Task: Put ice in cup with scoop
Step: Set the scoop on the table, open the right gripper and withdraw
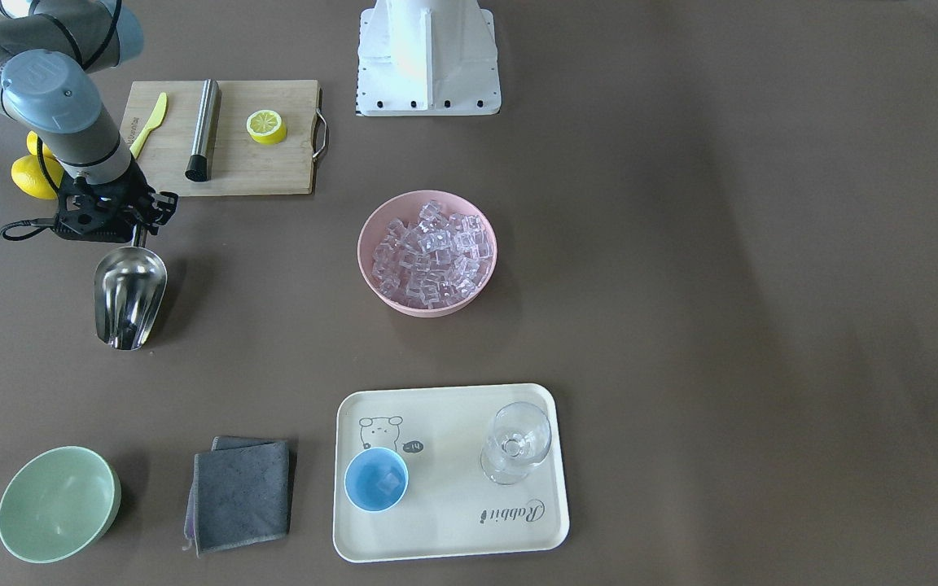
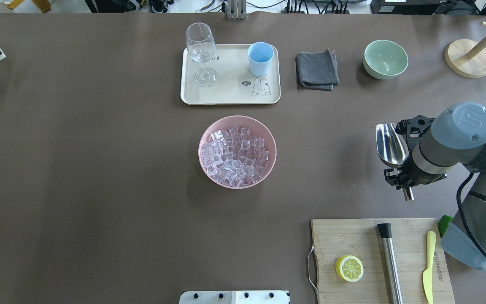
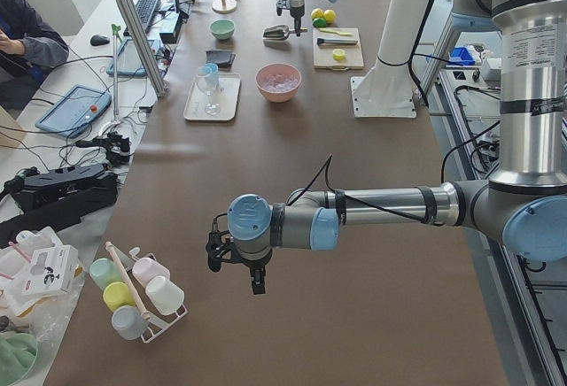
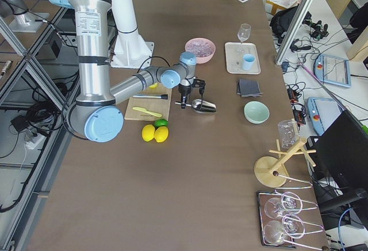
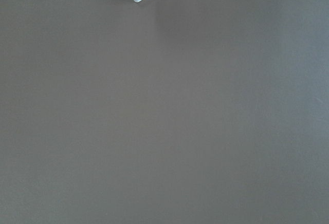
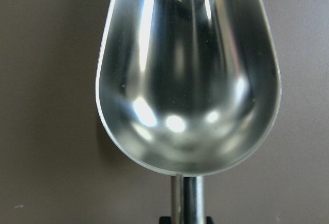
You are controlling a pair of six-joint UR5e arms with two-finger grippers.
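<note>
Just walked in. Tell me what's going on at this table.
The right gripper is closed on the handle of the scoop, whose trough is empty, off to one side of the table. The ice lies heaped in the pink bowl mid-table, and the cup stands on the tray beyond it. The left gripper hangs over bare table far from all of this.

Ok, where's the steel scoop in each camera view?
Front-facing: scoop left, below cutting board.
Overhead: scoop right, above cutting board.
Exterior left: scoop far top.
Exterior right: scoop at centre.
Left wrist: not in view.
Right wrist: scoop fills frame.
Landmark: cutting board, beside it in all exterior views.
</note>
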